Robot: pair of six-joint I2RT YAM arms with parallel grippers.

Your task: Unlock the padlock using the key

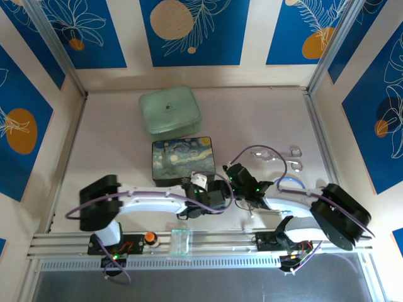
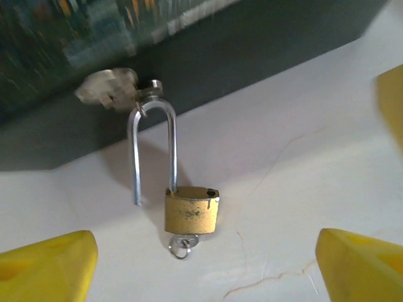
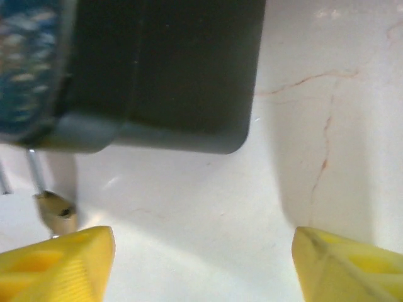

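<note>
The brass padlock [image 2: 192, 211] lies on the white table just in front of the painted box [image 2: 94, 38]. Its silver shackle [image 2: 151, 126] is raised, one leg free of the body, and its top hooks through the box's latch [image 2: 113, 88]. The key [image 2: 182, 242] sits in the keyhole at the padlock's bottom, with a small ring on it. My left gripper [image 2: 204, 277] is open, with its yellow fingers [image 2: 47, 267] wide on either side of the padlock and not touching it. My right gripper [image 3: 204, 270] is open over bare table by the box's corner [image 3: 157, 75]. The padlock [image 3: 56, 214] lies off its left finger.
A pale green case [image 1: 170, 112] sits behind the painted box [image 1: 182, 160]. A pair of silver scissors lies to the right of the arms. A yellow finger tip [image 2: 390, 107] of the other gripper shows at the right edge of the left wrist view.
</note>
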